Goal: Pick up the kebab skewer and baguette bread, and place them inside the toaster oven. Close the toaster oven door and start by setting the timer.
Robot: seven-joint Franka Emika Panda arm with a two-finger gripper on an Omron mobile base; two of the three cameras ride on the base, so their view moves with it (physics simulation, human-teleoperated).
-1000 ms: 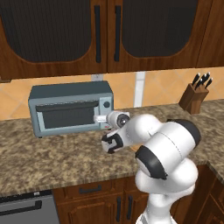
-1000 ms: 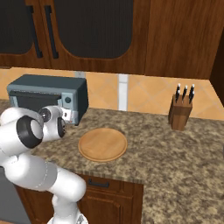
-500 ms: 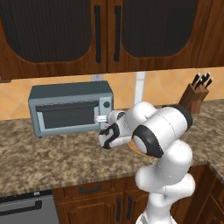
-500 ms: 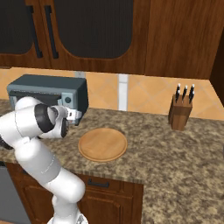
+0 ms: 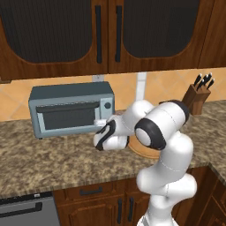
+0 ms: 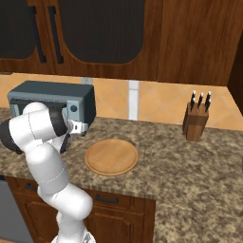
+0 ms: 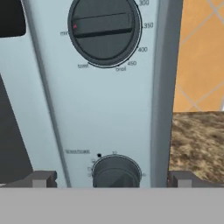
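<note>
A: Left base view first. Where does the job stand?
B: The toaster oven [image 5: 72, 108] sits on the granite table [image 5: 48, 159] with the toaster oven door [image 5: 69, 118] up and shut. I'd judge the loading and closing finished, though the dark window hides what is inside. The gripper [image 5: 101, 122] is at the knob panel on the oven's right end.

A: And the right base view?
B: Same story from the other side: the gripper [image 6: 79, 127] is close against the front right corner of the toaster oven [image 6: 52, 97]. A round wooden board [image 6: 111, 156] lies bare on the table, and a knife block [image 6: 196, 121] stands well off to the right.

A: Hand view?
B: Two dials. The upper dial [image 7: 104, 31] has a red mark on its bar; the lower timer knob [image 7: 116, 171] sits between the fingers [image 7: 43, 179], which stand wide apart, touching nothing. Setting the timer is what seems left.

A: The room?
B: Dark wooden cabinets [image 5: 106, 35] above, orange tiled wall [image 6: 156, 102] behind, speckled brown stone below.
</note>
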